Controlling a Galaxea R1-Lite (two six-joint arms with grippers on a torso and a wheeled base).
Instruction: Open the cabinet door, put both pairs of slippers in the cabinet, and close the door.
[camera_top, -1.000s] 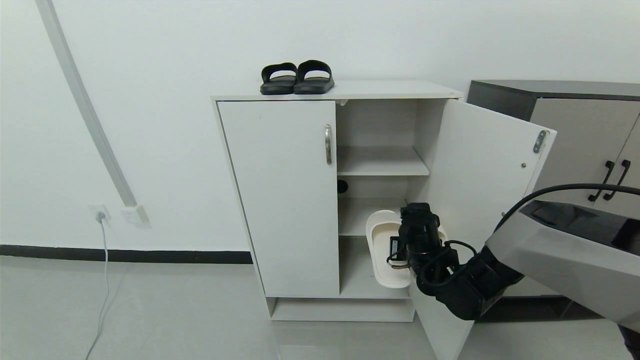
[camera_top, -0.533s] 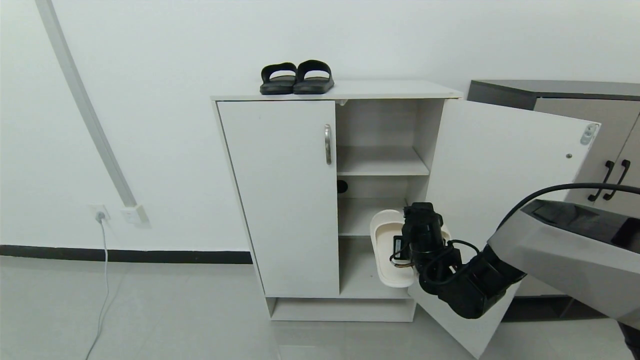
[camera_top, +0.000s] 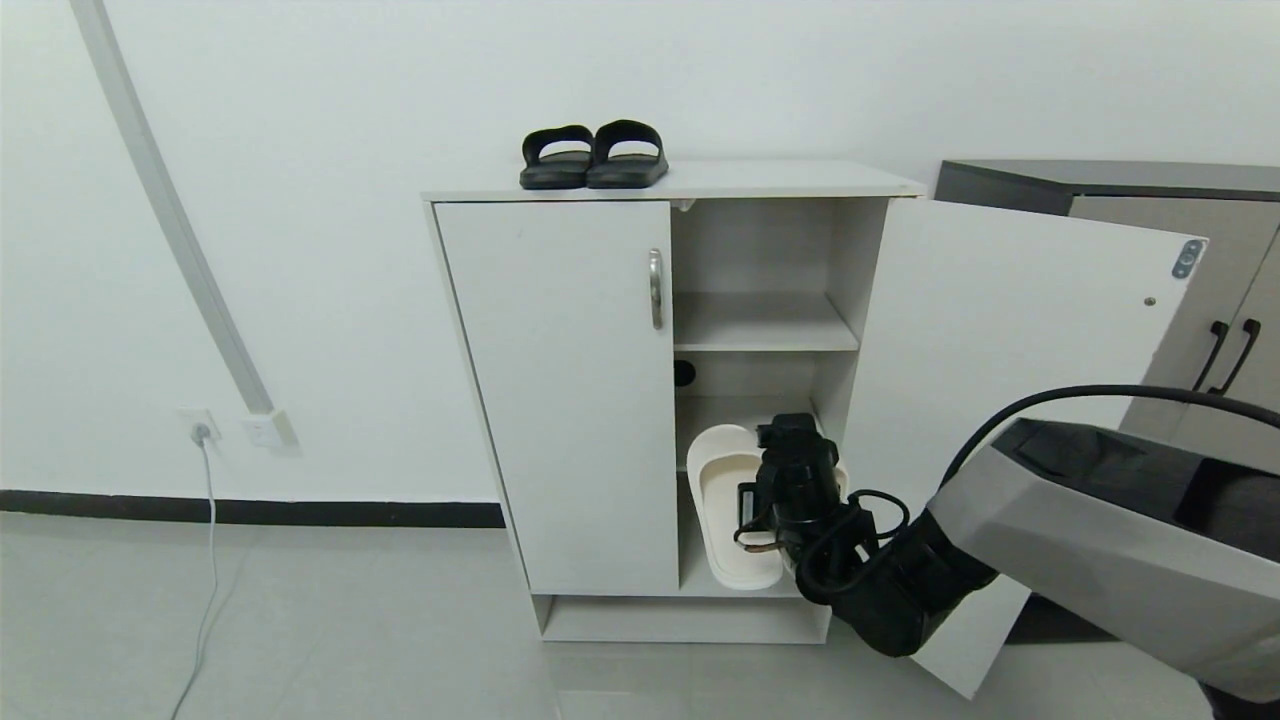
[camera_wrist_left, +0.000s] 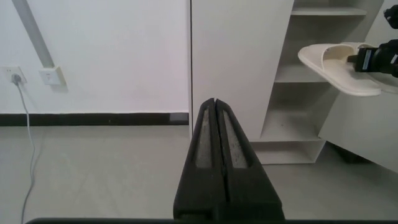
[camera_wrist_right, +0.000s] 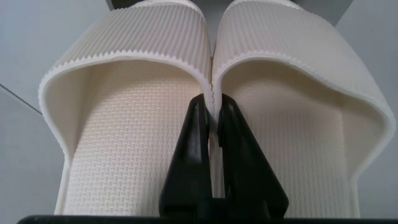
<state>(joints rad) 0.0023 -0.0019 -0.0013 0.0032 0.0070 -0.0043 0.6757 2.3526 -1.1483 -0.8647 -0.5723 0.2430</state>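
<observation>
Right claw (camera_wrist_right: 213, 107) | clamping cream slippers (camera_wrist_right: 124, 162) by their inner edges | before cabinet (camera_top: 800, 180) lower shelf

Four slippers in all: two white slippers (camera_wrist_right: 124, 124) pinched in the right gripper (camera_wrist_right: 211, 106), two black slippers (camera_top: 593, 157) well above it. One cabinet (camera_top: 780, 180) with two doors (camera_top: 560, 400) and two shelves (camera_top: 765, 325) — one grey cabinet (camera_top: 1130, 215) to the gripper's right.

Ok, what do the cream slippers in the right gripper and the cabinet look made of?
Cream slippers: probably soft moulded foam or rubber, matte, judging by ribbed straps and a textured footbed. Cabinet: likely laminated board, with smooth matte white flat panels. Its handle looks like brushed metal, silvery.
</observation>
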